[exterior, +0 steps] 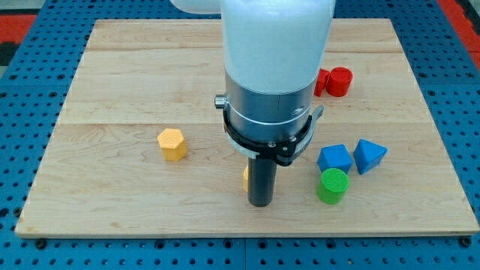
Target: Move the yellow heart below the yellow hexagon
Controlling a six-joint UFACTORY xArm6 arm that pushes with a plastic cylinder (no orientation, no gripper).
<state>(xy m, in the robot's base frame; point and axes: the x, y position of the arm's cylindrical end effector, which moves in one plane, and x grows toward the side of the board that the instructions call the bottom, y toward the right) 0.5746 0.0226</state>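
Note:
The yellow hexagon (172,144) sits on the wooden board (112,75), left of centre. My tip (259,202) rests on the board near the view's bottom, right of the hexagon. A sliver of a yellow block (246,178), likely the yellow heart, shows at the rod's left edge; the rod hides the rest of it. My tip is right against it, on its near side.
A green cylinder (332,185) stands right of my tip. Two blue blocks (334,158) (369,155) lie above and right of it. A red cylinder (339,81) and another red block (321,82) sit at the upper right, partly behind the arm.

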